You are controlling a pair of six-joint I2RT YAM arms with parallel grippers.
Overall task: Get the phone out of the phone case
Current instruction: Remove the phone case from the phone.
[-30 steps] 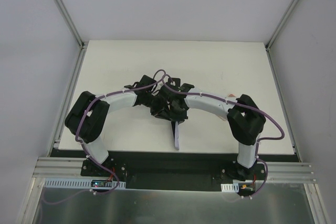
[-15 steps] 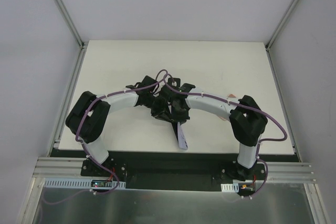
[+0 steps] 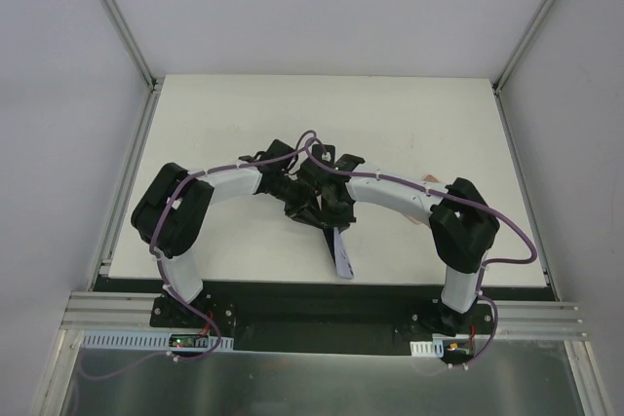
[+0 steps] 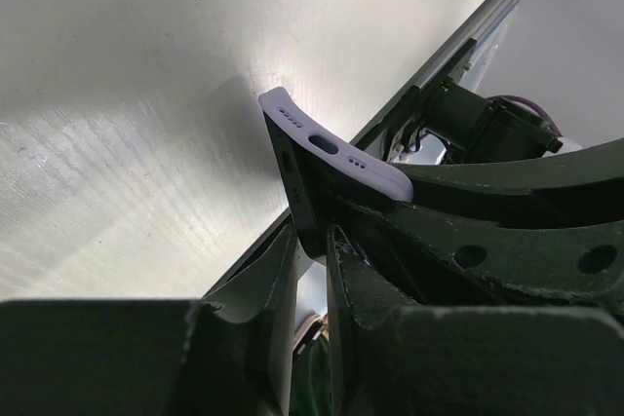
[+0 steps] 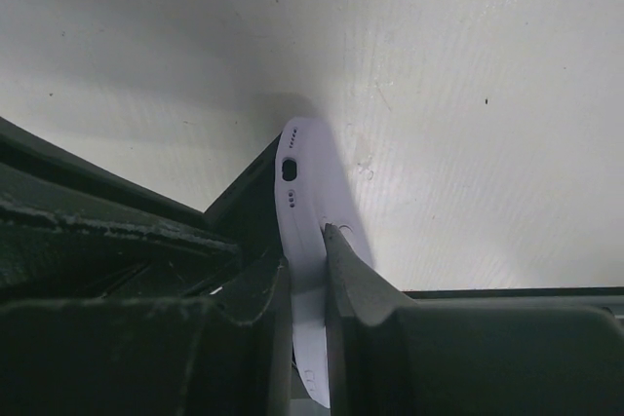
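Desk (image 3: 439, 124), pale and matte, spans the middle of the top view, with the left arm (image 3: 219, 185) and the right arm (image 3: 390, 192) curving inward from their bases to meet just ahead of its near edge. The left gripper (image 4: 312, 241) is clamped on the dark phone (image 4: 292, 182), its two fingers pressing the slab's faces from either side. The right gripper (image 5: 307, 260) is pinched on the lavender phone case (image 5: 312, 172), one finger on each side of the thin wall. Both things hang together in the air between the two wrists, above the desk and near its front centre, with the free end slanting down toward the surface. In the left wrist view the end of the phone case bends away from the phone, so a gap shows between them there. A charging slot (image 4: 325, 146) sits in that pale end wall, with small holes either side of it.
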